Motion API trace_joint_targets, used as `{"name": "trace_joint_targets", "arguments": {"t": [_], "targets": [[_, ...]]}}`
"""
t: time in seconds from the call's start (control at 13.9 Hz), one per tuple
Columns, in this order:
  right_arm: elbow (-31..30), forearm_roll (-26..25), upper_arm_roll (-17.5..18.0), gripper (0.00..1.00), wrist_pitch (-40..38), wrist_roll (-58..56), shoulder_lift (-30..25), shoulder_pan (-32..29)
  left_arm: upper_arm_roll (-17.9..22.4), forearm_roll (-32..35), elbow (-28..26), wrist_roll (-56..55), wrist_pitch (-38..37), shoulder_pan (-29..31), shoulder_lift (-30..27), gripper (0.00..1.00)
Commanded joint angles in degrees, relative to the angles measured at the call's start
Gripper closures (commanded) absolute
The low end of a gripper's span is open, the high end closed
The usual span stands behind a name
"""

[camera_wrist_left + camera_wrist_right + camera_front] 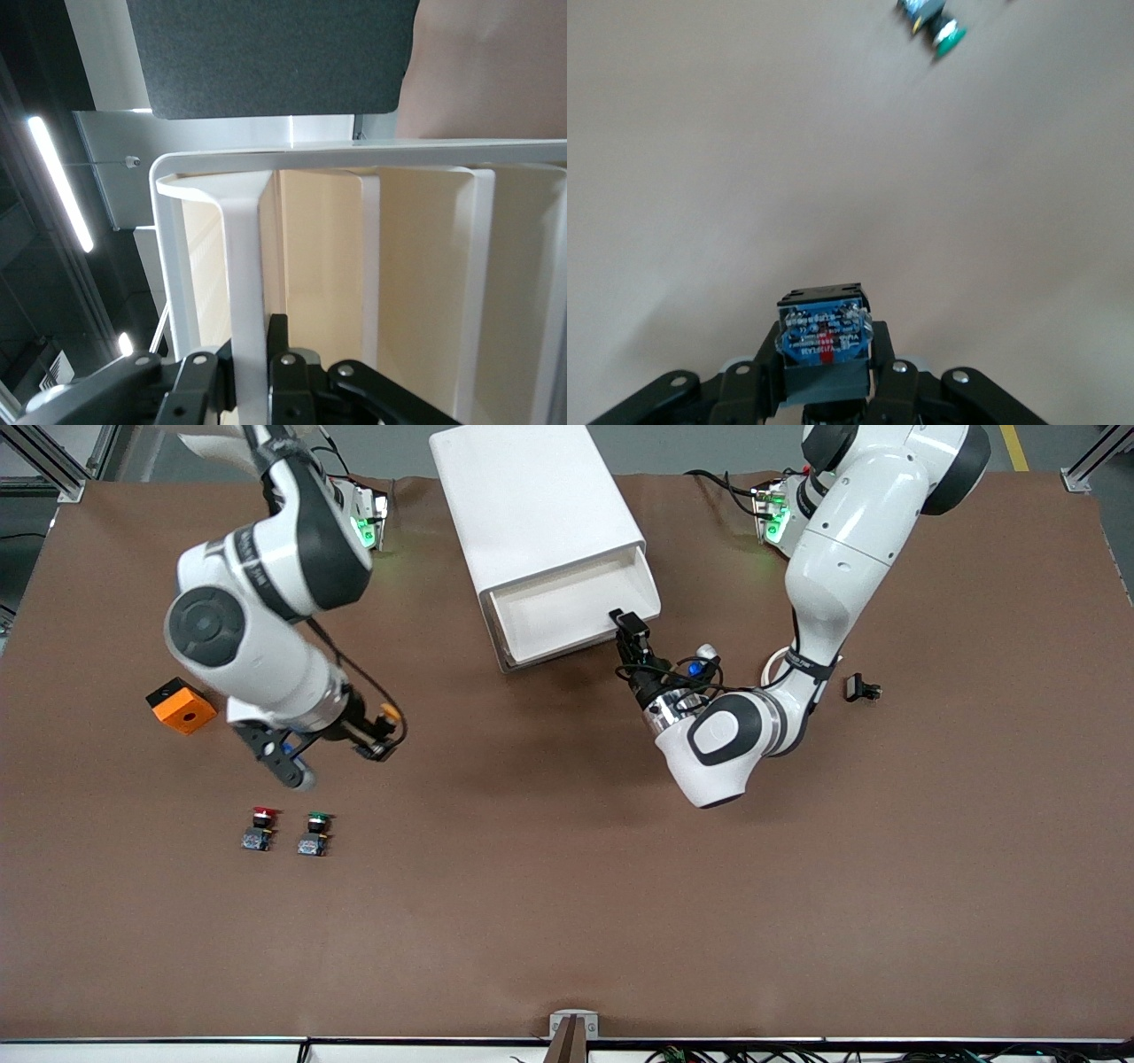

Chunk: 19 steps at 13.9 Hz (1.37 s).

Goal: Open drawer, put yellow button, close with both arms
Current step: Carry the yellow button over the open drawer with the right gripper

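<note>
Yellow button (824, 341) sits pinched in the right gripper (824, 381), up in the air over bare brown worktop (567, 921); the right wrist view shows its blue-grey block base with a small printed blue plate facing the camera, and the black jaws closed tight on its 2 sides.

Nearest the front camera, 2 more tiny push buttons stand side by side on the matte worktop: a red-capped button (259, 828) toward the right arm's end, and a green-capped button (314, 833) just beside it. Both have round caps, black necks and blocky bases.

Above them in the front view hangs the right gripper (376, 735), at the end of the glossy white right arm (257, 629) with its black joint bands.

A small orange cube (182, 705) with a dark round hole in its top lies farther back, toward the right arm's end. A small black part (859, 687) lies toward the left arm's end.

Farther still, the left gripper (631, 624) is at the front edge of the open drawer (571, 611) of a smooth white box cabinet (532, 505). The left wrist view shows its jaws shut on the drawer's thin white front wall (245, 301), with cream ribbed panels inside the drawer.
</note>
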Motion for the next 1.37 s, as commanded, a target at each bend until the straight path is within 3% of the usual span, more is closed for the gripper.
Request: {"name": "trace_joint_targets", "arguments": {"t": [0.0, 0.5, 0.65, 0.72, 0.79, 0.86, 1.01, 1.08, 1.29], "targets": [[0.94, 0.51, -0.69, 1.0, -0.27, 7.82, -1.1, 5.0, 0.09, -0.33, 1.34, -0.75, -0.2, 2.91, -0.34, 0.97], [2.7, -0.63, -0.86, 1.0, 3.76, 22.95, -0.57, 18.19, 0.17, 0.64, 1.96, -0.66, -0.2, 6.08, -0.25, 0.96], [3.05, -2.64, -0.77, 1.0, 4.91, 26.12, -0.48, 20.48, 0.17, 0.64, 1.87, -0.66, -0.02, 5.99, -0.16, 0.9], [3.92, -3.95, -0.77, 1.0, 5.0, 28.13, -0.22, 21.97, 0.17, 0.64, 1.87, -0.66, -0.02, 5.99, -0.16, 0.75], [4.89, -5.53, -0.77, 1.0, 5.0, 30.42, 0.83, 23.2, 0.17, 0.64, 1.87, -0.57, -0.02, 5.99, -0.16, 0.67], [5.86, -7.12, -0.77, 1.0, 4.91, 32.61, 1.88, 24.43, 0.17, 0.64, 1.87, -0.49, 0.07, 6.08, -0.16, 0.44], [6.39, -7.75, -0.77, 1.0, 5.0, 34.47, 3.12, 25.85, 0.17, 0.64, 1.87, -0.31, 0.24, 6.08, -0.08, 0.09], [7.0, -7.83, -0.77, 1.0, 4.91, 35.35, 3.82, 26.46, 0.17, 0.55, 1.87, -0.22, 0.24, 6.08, -0.08, 0.0], [7.45, -8.54, -0.77, 1.0, 5.0, 37.55, 5.23, 28.22, 0.17, 0.29, 2.04, 0.13, 0.24, 6.77, -0.25, 0.0]]}}
